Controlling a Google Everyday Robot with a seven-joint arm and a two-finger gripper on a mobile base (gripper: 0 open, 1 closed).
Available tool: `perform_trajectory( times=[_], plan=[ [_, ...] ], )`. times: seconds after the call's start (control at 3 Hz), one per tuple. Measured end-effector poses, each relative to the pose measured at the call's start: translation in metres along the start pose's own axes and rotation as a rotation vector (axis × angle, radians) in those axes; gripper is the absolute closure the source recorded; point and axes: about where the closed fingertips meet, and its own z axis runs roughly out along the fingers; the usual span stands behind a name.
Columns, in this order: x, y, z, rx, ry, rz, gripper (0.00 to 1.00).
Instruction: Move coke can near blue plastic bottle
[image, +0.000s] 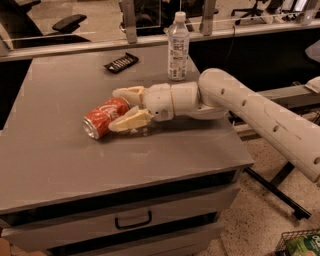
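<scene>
On tbl (60, 165): gripper (114, 110) round coke can (101, 116)

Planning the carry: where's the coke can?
Camera view: the coke can lies on its side, centre-left on the cabinet top, the claw at its right end, the blue plastic bottle behind.
</scene>
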Motion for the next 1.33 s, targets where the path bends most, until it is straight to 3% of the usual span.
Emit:
perform_trajectory(
  times=[0.67, 1.0, 1.33],
  plan=[
    [-0.004, 0.003, -0.005, -0.032, 0.015, -0.009, 0.79],
    [-0.005, 0.008, -0.021, 0.033, 0.048, 0.016, 0.99],
    [-0.008, 0.017, -0.051, 0.171, 0.105, 0.056, 1.00]
  ],
)
